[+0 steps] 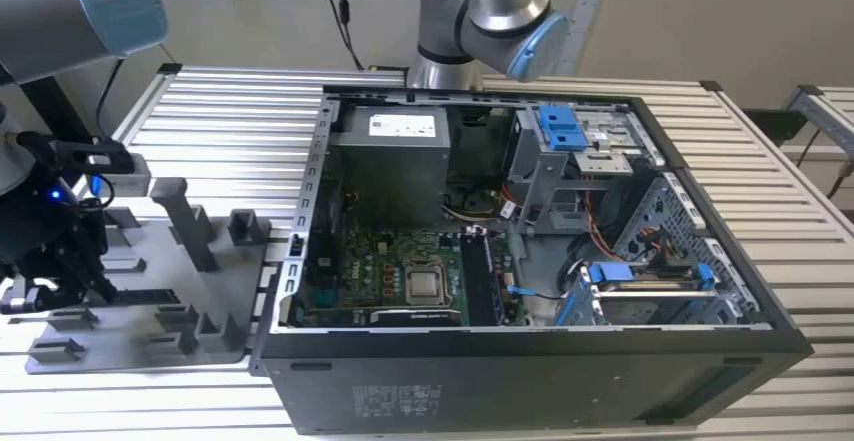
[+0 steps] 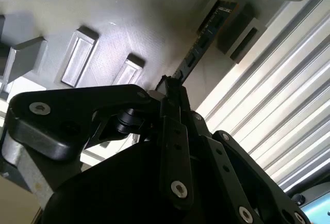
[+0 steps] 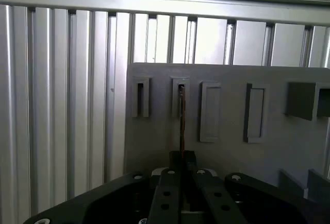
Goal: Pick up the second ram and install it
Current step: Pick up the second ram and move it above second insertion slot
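At the exterior view's left the arm (image 1: pixel 83 1) bends downward, its pincer (image 1: pixel 47 281) pointing down, fingers (image 3: pixel 174 160) pinched onto the second ram (image 3: pixel 181 121).

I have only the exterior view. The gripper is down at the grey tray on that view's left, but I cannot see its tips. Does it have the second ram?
Observer: Yes. In the first wrist view the gripper is shut on the near end of the second ram.
Operator: Is the stick out of its holder?
Observer: Yes. Its far end hangs just above the slot of a grey holder block.
Operator: How does the stick lie to the gripper?
Observer: In the first wrist view it is edge-on, running straight out from the gripper's middle.
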Controlling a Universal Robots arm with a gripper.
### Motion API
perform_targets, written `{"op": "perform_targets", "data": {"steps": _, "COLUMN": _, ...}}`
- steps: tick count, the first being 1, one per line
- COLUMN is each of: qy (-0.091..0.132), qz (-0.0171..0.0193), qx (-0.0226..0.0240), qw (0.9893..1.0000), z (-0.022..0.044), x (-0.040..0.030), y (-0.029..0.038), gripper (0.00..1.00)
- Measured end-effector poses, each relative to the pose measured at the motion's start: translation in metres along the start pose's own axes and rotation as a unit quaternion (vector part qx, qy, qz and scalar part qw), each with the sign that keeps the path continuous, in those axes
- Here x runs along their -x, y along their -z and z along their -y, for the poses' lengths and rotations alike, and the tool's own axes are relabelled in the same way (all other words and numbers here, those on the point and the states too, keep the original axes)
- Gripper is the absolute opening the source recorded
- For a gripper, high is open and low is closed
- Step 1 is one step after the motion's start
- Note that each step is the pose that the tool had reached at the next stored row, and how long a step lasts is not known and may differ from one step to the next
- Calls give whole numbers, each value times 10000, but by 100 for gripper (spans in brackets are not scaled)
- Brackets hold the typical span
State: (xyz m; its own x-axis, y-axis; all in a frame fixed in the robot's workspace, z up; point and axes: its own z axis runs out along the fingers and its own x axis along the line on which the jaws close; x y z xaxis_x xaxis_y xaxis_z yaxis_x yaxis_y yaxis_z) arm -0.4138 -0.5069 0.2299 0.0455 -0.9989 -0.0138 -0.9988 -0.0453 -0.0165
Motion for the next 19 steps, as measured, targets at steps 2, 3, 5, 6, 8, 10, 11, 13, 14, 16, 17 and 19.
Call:
{"op": "perform_targets", "data": {"steps": 2, "qy": 0, "qz": 0, "qx": 0, "qw": 10000, "z": 0, "x": 0, "y": 15, "gripper": 14}}
{"op": "perform_targets", "data": {"steps": 3, "qy": 0, "qz": 0, "qx": 0, "qw": 10000, "z": 1, "x": 0, "y": 25, "gripper": 14}}
{"op": "perform_targets", "data": {"steps": 5, "qy": 0, "qz": 0, "qx": 0, "qw": 10000, "z": 1, "x": 0, "y": 46, "gripper": 14}}
{"op": "perform_targets", "data": {"steps": 6, "qy": 0, "qz": 0, "qx": 0, "qw": 10000, "z": 1, "x": 1, "y": 57, "gripper": 14}}
{"op": "perform_targets", "data": {"steps": 8, "qy": 0, "qz": 0, "qx": 0, "qw": 10000, "z": 1, "x": 1, "y": 76, "gripper": 14}}
{"op": "perform_targets", "data": {"steps": 10, "qy": 0, "qz": 0, "qx": 0, "qw": 10000, "z": 2, "x": 1, "y": 93, "gripper": 14}}
{"op": "perform_targets", "data": {"steps": 11, "qy": 0, "qz": 0, "qx": 0, "qw": 10000, "z": 2, "x": 2, "y": 100, "gripper": 14}}
{"op": "perform_targets", "data": {"steps": 13, "qy": 0, "qz": 0, "qx": 0, "qw": 10000, "z": 2, "x": 1, "y": 116, "gripper": 14}}
{"op": "perform_targets", "data": {"steps": 14, "qy": 0, "qz": 1, "qx": 0, "qw": 10000, "z": 2, "x": 1, "y": 121, "gripper": 14}}
{"op": "perform_targets", "data": {"steps": 16, "qy": 0, "qz": 2, "qx": 0, "qw": 10000, "z": 2, "x": 2, "y": 133, "gripper": 14}}
{"op": "perform_targets", "data": {"steps": 17, "qy": 0, "qz": 3, "qx": 0, "qw": 10000, "z": 2, "x": 2, "y": 139, "gripper": 14}}
{"op": "perform_targets", "data": {"steps": 19, "qy": 1, "qz": 7, "qx": 0, "qw": 10000, "z": 3, "x": 2, "y": 155, "gripper": 14}}
